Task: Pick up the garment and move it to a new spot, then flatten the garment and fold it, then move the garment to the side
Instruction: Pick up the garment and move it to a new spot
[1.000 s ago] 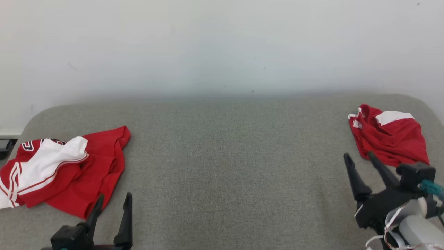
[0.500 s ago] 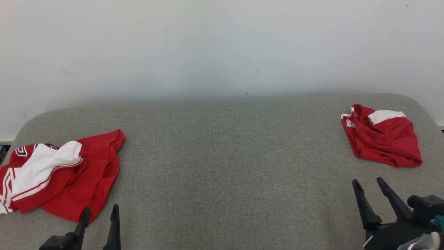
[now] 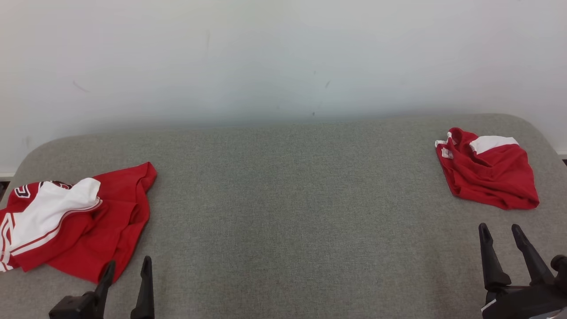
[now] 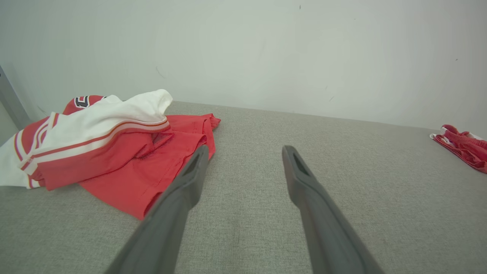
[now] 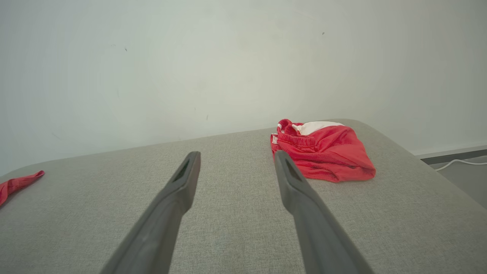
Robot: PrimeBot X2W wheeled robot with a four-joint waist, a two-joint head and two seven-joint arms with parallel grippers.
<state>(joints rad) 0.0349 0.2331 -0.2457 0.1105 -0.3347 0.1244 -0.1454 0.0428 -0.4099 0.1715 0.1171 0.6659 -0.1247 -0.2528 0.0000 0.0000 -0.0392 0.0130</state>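
Grey fabric-covered surface [image 3: 283, 186] with rounded far corners, set against a white wall [image 3: 283, 53] marked by a few scuffs; a white cable [image 5: 460, 161] lies on the floor [image 5: 466, 184] past its right edge

garments [image 3: 110, 212]: 2 (both red and white) | fingers [image 3: 145, 283]: 4 | grey padded surface [image 3: 288, 199]: 1

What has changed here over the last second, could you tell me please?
The right gripper has drawn back towards the robot, off the near edge of the small red garment, and now stands clear of it. The left gripper has sunk slightly in the head view. Nothing was grasped or released: both grippers stayed open and empty. That garment and the crumpled red-and-white garment lie as before.
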